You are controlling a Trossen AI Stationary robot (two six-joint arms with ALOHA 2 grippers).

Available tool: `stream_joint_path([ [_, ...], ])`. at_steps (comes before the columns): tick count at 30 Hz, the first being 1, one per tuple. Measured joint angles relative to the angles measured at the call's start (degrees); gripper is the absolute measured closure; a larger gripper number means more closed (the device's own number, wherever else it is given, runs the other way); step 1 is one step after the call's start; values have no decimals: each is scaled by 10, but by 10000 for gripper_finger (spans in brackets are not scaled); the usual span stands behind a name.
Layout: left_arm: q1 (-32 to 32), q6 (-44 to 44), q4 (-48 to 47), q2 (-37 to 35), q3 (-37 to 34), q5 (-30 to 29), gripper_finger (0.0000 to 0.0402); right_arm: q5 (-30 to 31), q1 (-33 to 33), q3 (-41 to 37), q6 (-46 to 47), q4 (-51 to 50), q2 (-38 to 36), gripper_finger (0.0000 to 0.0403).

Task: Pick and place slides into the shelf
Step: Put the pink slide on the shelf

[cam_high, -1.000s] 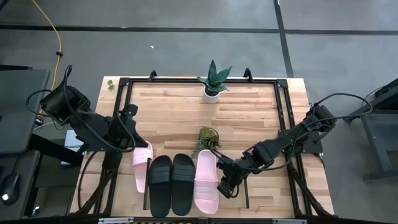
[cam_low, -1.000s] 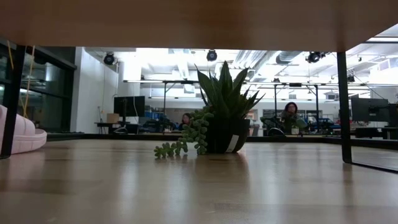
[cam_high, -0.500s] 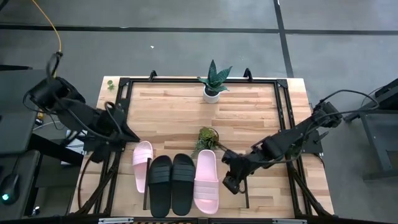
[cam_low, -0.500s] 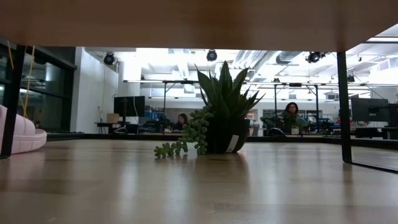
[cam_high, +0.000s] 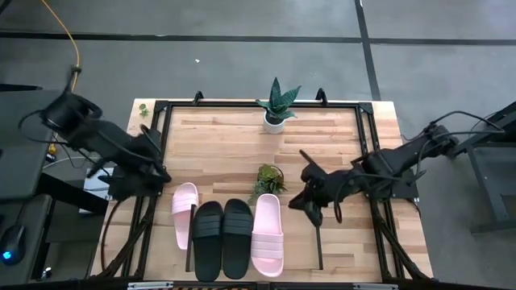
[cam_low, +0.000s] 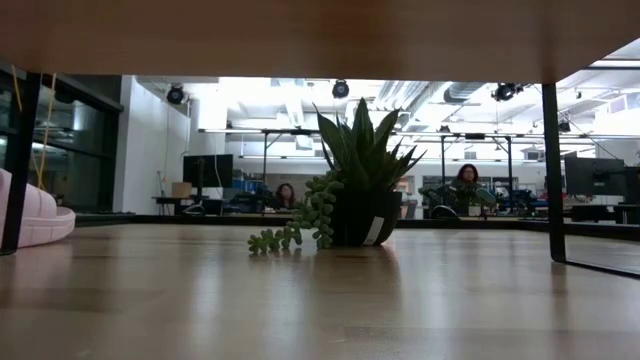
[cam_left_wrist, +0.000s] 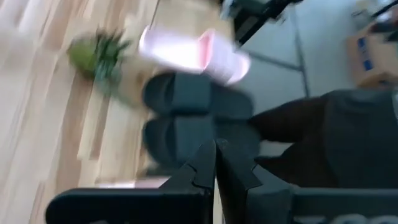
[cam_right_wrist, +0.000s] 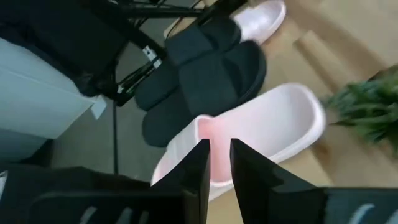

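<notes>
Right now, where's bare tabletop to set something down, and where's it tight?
Free: the wide plank stretch between the white-potted plant at the back rail and the small trailing plant, and the back-left area above the left pink slide. Crowded: the front, four slides abreast, black pair in the middle, right tool beside the right pink slide.

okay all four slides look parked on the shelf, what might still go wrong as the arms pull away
Two risks, as I judge it. The right gripper hangs close to the right pink slide and the small trailing plant; a careless swing could nudge either. The left pink slide sits farther back than the black pair, out of line, near the left gripper.
</notes>
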Motion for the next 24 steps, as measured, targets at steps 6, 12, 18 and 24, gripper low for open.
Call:
stream_joint_path([
  [6,58,-13,0,-63,-157,66,399,14,-14,0,-22,-34,-8,350],
  [12,68,-89,-1,-125,-281,70,399,13,-16,0,-13,-82,-8,350],
  [18,68,-137,-1,-164,-354,40,399,9,-16,0,-7,-114,-8,350],
  [24,68,-156,0,-183,-407,27,399,7,-26,0,-15,-132,-8,350],
])
